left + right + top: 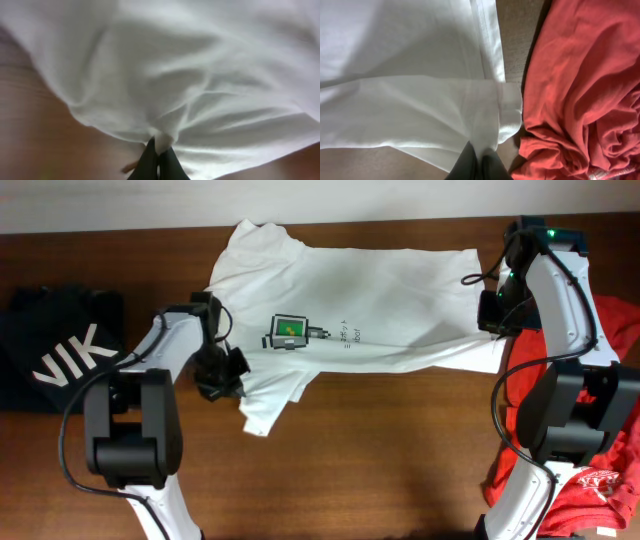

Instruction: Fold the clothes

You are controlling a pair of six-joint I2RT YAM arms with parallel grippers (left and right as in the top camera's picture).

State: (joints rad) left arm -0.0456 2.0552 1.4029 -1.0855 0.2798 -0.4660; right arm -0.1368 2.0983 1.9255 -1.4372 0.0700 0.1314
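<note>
Left hand (222, 375) pinches the shirt (390, 290) by its near sleeve; right hand (497, 315) pinches the hem. The shirt lies spread along the desk's (400, 460) far edge. This looks like the first fold: lift both sides together. A red shirt (600, 480) crowds the right edge, with a black garment (50, 350) at the left.

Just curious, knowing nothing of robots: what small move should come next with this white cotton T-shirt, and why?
Probably lift together: the left fingers and right fingers are each shut on an edge of the spread-out white short-sleeved cotton T-shirt.
</note>
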